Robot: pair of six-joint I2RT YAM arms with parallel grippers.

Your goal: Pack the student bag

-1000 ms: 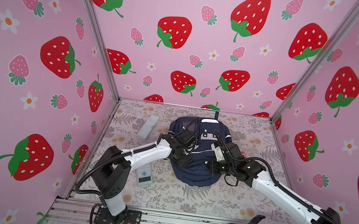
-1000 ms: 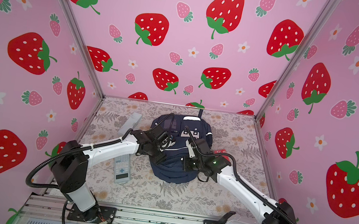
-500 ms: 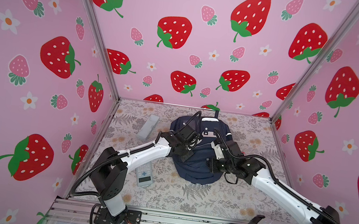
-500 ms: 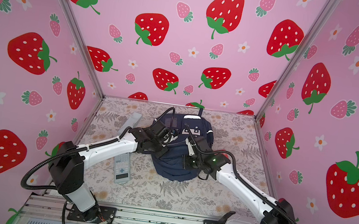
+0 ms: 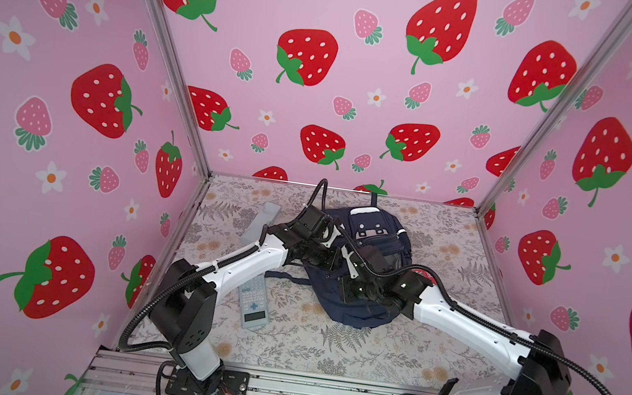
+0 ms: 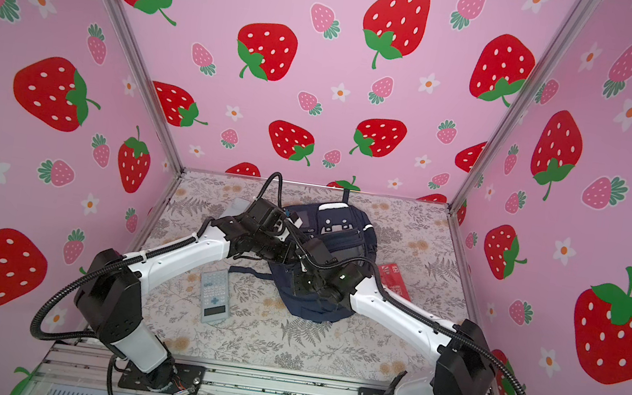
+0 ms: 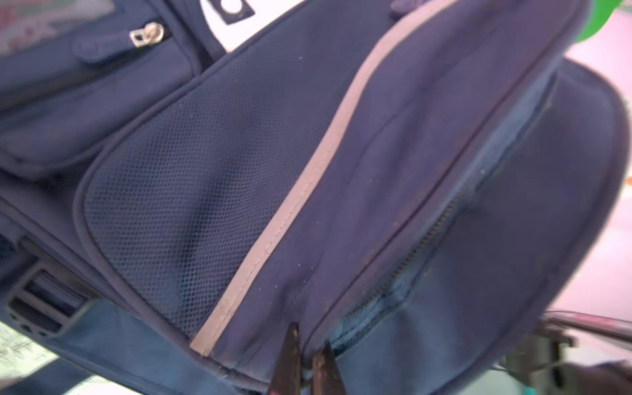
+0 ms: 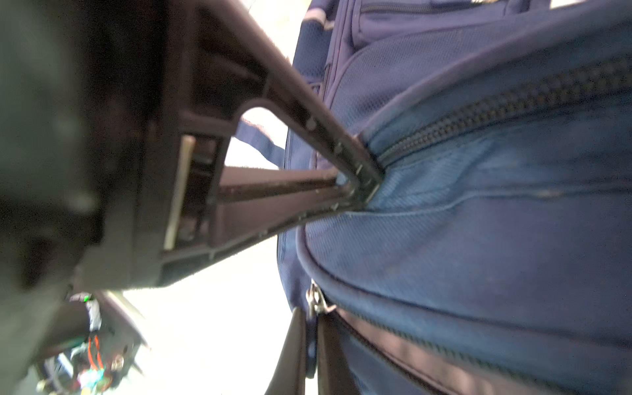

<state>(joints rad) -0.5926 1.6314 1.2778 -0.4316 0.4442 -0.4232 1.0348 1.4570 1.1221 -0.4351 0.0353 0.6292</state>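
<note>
Two tools are pressed together on the large navy blue fabric backpack, which lies directly under them. The left tool pinches fabric at a zip's end. The right tool nips a dark tab beside a metal zip pull, though we cannot make out the tab clearly. In both top views the black wrists hide the tips. A flat red booklet beyond the right tool is half covered, and a pale grey oblong case beyond the left tool sits partly behind the left arm. We see a floral-print surface and pink strawberry-print walls on three sides.
</note>
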